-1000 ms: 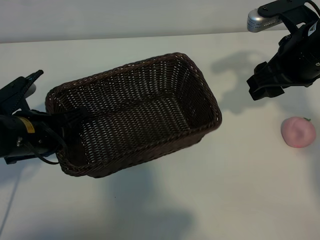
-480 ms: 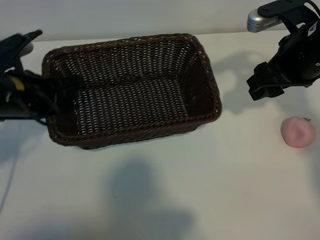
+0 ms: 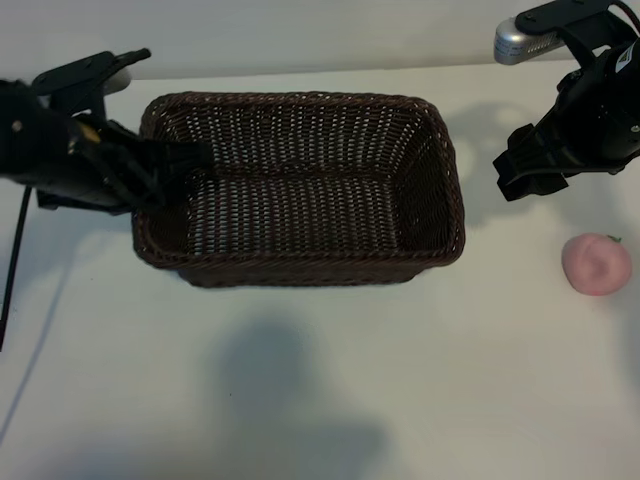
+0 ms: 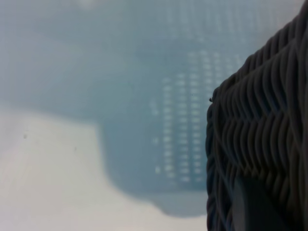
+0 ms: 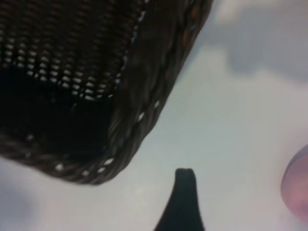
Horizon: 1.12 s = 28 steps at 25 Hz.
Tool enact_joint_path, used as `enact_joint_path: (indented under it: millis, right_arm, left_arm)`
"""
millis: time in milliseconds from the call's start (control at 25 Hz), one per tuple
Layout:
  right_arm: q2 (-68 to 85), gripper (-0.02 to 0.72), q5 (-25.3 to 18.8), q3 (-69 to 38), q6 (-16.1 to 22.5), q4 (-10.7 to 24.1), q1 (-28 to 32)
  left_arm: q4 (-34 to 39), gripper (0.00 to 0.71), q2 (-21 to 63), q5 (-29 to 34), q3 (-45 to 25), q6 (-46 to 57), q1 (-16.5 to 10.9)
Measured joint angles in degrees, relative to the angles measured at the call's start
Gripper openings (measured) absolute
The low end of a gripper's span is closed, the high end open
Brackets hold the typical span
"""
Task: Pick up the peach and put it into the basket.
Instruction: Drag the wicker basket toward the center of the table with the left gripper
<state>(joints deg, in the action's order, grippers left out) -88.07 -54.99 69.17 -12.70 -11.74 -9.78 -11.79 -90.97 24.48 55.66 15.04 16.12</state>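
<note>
**Basket gripped at its left end, peach apart on the table**

Exterior view: wicker, dark brown and tightly woven, forms the rectangular basket [image 3: 300, 190], which is seen with rounded corners, a braided rim and sloping sides, held up above the white table [image 3: 300, 400]. The left gripper [image 3: 170, 165] is clamped narrowly on the basket's left-end wall, its black fingers reaching over the rim. The right gripper [image 3: 520, 170] is held above the table just beyond the basket's right end, with its jaws spread wide and nothing between them. The peach [image 3: 596, 264], small, round, pale pink and creased, is found on the table well right of the basket, below the right gripper, touched by nothing.

Left wrist view: the basket's outer weave [image 4: 260, 130] is shown close up as ribbed, dark strands, with its perforated shadow cast on the table [image 4: 48, 183].

Right wrist view: a rounded basket corner [image 5: 120, 134] is seen with light showing through the mesh. One dark fingertip [image 5: 184, 185] stands over bare table, and a pink edge of the peach [image 5: 298, 185] is visible nearby.
</note>
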Motion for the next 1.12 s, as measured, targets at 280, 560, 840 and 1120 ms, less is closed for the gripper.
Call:
enact_joint_path:
  millis: [280, 560, 840, 1120]
  right_arm:
    - [0.00, 0.594, 0.00, 0.00, 0.00, 0.00, 0.00]
    - [0.00, 0.594, 0.00, 0.00, 0.00, 0.00, 0.00]
    - [0.00, 0.594, 0.00, 0.00, 0.00, 0.00, 0.00]
    - [0.00, 0.594, 0.00, 0.00, 0.00, 0.00, 0.00]
  left_arm:
    - [-6.09, 0.158, -4.82, -3.65, 3.26, -2.54, 0.00]
    - [-16.88, 0.158, -8.44, -5.57, 3.32, -13.48, 0.00]
    - [-19.08, 0.158, -10.99, -5.36, 3.32, -17.92, 0.00]
    - [-19.13, 0.158, -12.89, -6.36, 3.37, -19.05, 0.00]
